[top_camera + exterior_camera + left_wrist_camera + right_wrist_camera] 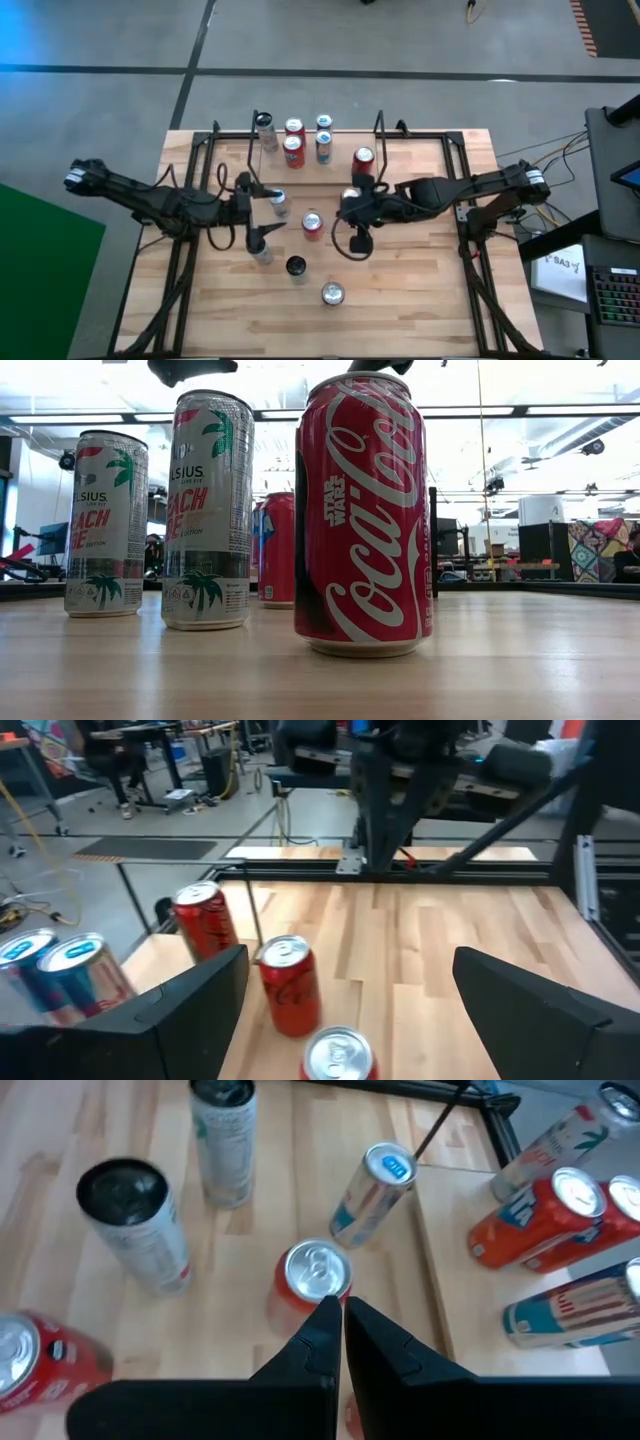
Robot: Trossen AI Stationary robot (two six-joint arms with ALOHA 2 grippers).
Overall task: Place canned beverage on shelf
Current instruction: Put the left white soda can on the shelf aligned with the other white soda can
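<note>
Six cans (293, 140) stand on the shelf (300, 172).

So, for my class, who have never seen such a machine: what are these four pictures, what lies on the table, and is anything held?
Two dark robot arms work at a wooden table. One picture looks down from above, one sits at table height, and two come from cameras on the wrists. Drink cans stand about, among them a red Coca-Cola can and a pale Celsius can; more stand on the wire shelf at the back. The left gripper is open, the right gripper shut. Neither holds anything.
</note>
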